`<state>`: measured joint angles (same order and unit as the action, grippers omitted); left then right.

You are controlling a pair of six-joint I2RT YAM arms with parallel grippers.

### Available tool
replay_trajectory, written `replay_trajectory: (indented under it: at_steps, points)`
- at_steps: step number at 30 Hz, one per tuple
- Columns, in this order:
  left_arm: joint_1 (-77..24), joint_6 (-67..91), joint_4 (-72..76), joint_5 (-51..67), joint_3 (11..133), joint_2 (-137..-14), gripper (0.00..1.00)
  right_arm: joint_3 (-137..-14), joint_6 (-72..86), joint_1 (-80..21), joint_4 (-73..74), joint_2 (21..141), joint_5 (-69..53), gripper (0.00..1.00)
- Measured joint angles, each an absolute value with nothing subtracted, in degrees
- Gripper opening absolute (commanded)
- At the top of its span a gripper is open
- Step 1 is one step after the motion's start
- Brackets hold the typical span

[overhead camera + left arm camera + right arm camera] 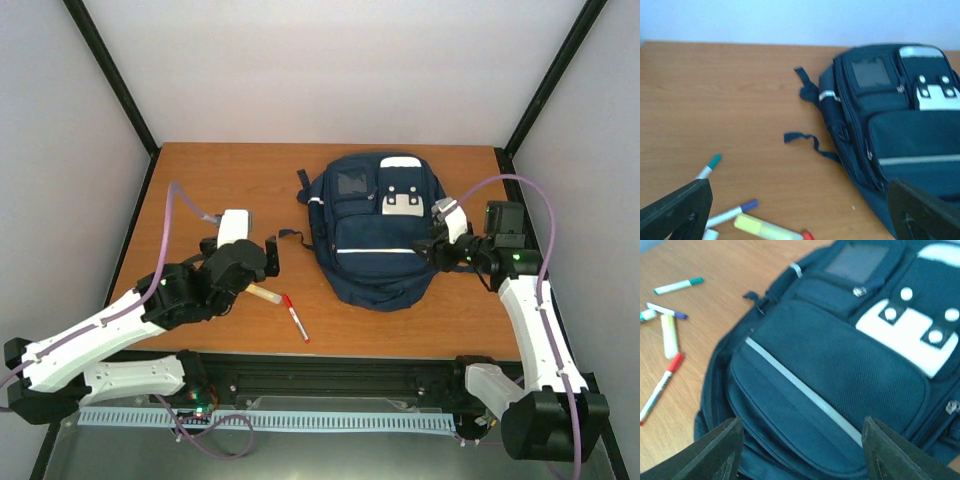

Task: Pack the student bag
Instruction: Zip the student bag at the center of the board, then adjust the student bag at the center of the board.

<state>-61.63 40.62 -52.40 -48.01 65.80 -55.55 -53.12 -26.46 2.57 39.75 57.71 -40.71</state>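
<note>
One red pen (296,318) overhead (green pen (679,285) wrist-only), student bag (375,230).

Large navy blue fabric backpack (375,235) covers the right part of the brown wooden table (230,180); left of the backpack, toward the far edge, bare wood leaves open passage; loose dark strap ends (800,136) trail leftward; near-left of the backpack, thin felt-tip markers (732,212) and a yellow highlighter (765,228) lie scattered.
</note>
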Motion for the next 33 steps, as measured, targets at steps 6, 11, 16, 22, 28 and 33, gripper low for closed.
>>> replay_trajectory:
  at_steps: [6, 11, 16, 22, 28, 33]
  points:
    - [-56.07, 40.66, -49.36, -33.82, 62.3, -60.1, 0.83, -48.77, -25.65, 2.57, 38.26, 58.83, -35.44, 0.68]
    - [-45.52, 40.71, -41.01, -20.69, 61.01, -71.31, 0.82, -48.42, -24.97, 2.59, 36.38, 59.27, -31.73, 0.72]
    - [-36.75, 40.73, -34.22, -11.07, 64.82, -82.65, 0.83, -48.25, -23.24, 3.14, 35.44, 59.81, -28.47, 0.78]
    - [-29.52, 40.64, -28.62, -2.33, 75.22, -96.38, 0.78, -52.42, -21.85, 4.38, 35.0, 68.88, -26.11, 0.68]
    - [-24.03, 40.8, -24.49, 3.01, 82.91, -107.5, 0.74, -65.54, -20.36, 8.38, 34.48, 86.89, -25.82, 0.53]
    - [-22.63, 40.86, -23.35, 4.8, 87.42, -115.46, 0.72, -78.39, -18.98, 11.29, 34.48, 102.63, -25.54, 0.51]
